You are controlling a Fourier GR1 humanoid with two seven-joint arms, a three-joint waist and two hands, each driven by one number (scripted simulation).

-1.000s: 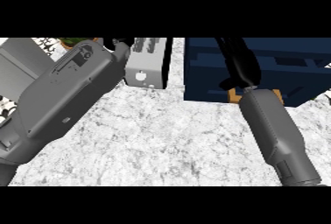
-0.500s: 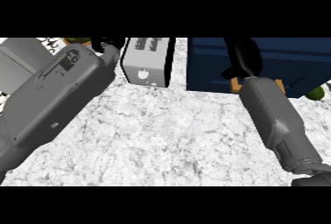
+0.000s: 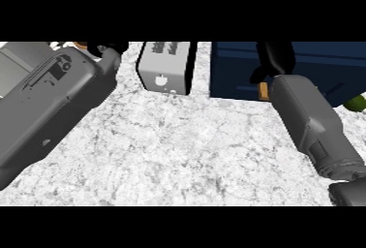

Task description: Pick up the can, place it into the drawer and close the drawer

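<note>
The right hand [image 3: 275,60] shows as a black shape at the far end of the right forearm [image 3: 314,126], lying over the dark blue drawer unit [image 3: 325,60] at the back of the marble desk [image 3: 186,145]. Its outline runs up to the upper edge of the view, and I cannot tell whether it is open or closed on anything. A small orange patch [image 3: 264,90] sits just beside the wrist of this hand, on its inner side, at the lower edge of the blue unit; what it belongs to cannot be made out.

The can cannot be identified anywhere in the view, so its place cannot be told.

The left hand [image 3: 109,47] is only a dark sliver at the top edge, past the end of the broad left forearm [image 3: 50,106], and its state cannot be told either. Between the two hands stands a white box-shaped appliance [image 3: 166,68] with dark slots on top, nearer to the left hand and just beside the blue unit. Outward of the left forearm lies a pale grey panel [image 3: 16,65]. Outward of the right forearm, at the view's edge, a bit of something green [image 3: 355,102] shows
</note>
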